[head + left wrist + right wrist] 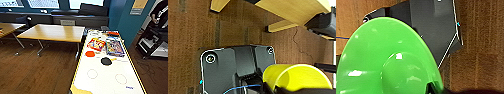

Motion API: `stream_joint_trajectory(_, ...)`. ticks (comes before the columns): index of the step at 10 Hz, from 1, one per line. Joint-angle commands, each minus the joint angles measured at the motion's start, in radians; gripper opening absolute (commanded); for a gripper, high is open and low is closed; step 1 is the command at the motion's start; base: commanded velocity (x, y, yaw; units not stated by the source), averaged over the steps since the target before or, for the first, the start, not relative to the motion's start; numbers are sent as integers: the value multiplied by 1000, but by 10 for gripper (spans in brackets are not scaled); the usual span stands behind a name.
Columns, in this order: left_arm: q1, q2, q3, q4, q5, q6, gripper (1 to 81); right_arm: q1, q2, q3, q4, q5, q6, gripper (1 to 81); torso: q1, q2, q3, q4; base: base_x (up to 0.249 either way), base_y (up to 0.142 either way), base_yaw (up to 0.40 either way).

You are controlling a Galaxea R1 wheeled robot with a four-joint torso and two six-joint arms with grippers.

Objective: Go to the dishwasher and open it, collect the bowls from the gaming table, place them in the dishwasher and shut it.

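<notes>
Carrying both bowls off the gaming desk [105, 82] at 12 o'clock — left end effector [268, 87] clamped on yellow bowl [298, 76], right end effector [432, 87] on green bowl [386, 60] — loading the dishwasher and closing it remain.

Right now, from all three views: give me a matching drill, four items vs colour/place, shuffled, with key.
Things:
1. small bowl by the left wrist
2. wide bowl by the right wrist
3. gaming table
4. round disc on the gaming table

Colour or place:
A. white top with a yellow rim
B. black, beside an orange disc
C. lime green, above the wood floor
D. yellow, above the wood floor

Pairs: 1-D, 2-C, 3-A, 4-B
</notes>
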Motion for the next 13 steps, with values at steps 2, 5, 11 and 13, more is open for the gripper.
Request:
stream_joint_trajectory(2,194,152,-328,-13,-26,19,10,-3,-13,-10,-3,-73,4,10,0,0,0,0,0,0,0)
stream_joint_trajectory(5,308,258,-566,-19,-184,14,10,-8,9,-31,-14,-75,2,10,0,0,0,0,0,0,0)
stream_joint_trajectory(11,381,378,-686,-167,-175,84,10,-17,26,-54,-11,-73,4,10,0,0,0,0,0,0,0)
stream_joint_trajectory(13,404,396,-732,-383,-176,295,10,-15,35,-65,-13,-73,2,10,-1,-1,0,0,0,0,0)
